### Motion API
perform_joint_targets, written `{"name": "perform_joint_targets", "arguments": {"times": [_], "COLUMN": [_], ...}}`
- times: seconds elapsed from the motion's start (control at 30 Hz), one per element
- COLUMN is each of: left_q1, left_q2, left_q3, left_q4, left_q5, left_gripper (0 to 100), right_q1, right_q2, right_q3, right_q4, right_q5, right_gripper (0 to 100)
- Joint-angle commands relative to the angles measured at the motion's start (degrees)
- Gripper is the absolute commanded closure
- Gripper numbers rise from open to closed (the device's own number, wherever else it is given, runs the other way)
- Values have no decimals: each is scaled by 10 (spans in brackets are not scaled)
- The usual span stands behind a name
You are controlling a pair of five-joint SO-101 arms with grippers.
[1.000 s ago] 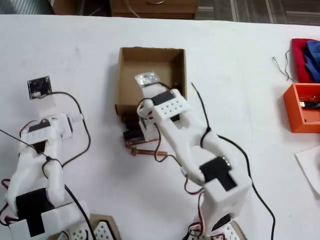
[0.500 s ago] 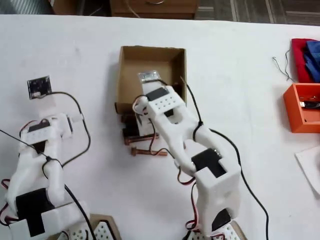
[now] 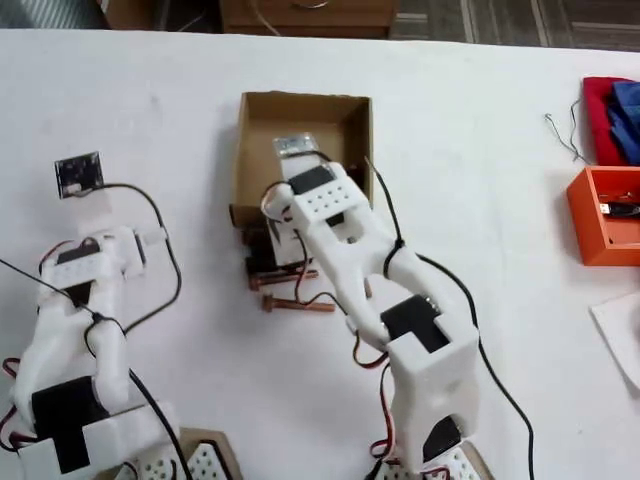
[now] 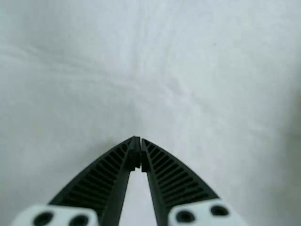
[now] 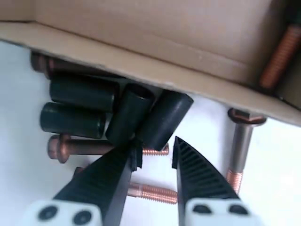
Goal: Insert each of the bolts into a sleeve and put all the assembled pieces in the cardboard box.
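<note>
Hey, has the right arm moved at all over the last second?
Yes. In the high view the right arm has shifted further over the cardboard box, toward its far wall and slightly toward the other arm's side.

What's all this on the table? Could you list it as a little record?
Surface: white table
Container: brown cardboard box, a copper threaded bolt apparently inside
Sleeves: four black cylindrical sleeves outside the box wall
Loose bolts: copper bolts lying beside the sleeves
Right gripper: open, near the sleeves
Left gripper: shut, above the table
</note>
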Motion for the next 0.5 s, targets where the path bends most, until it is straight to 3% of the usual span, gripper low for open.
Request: {"name": "perform_joint_targets", "arguments": {"times": [0.0, 0.47], "left_q1": [3, 3], "left_q2": [-3, -3], "left_q3": [-18, -18], "left_q4": [-8, -8], "left_q5": [4, 4], "left_gripper": [962, 962], "right_q1": [0, -1], "right_q2": [-1, 22], "right_q3": [-35, -34], "right_q4": [0, 2], "right_q5": [-4, -5], "right_gripper": [893, 893]}}
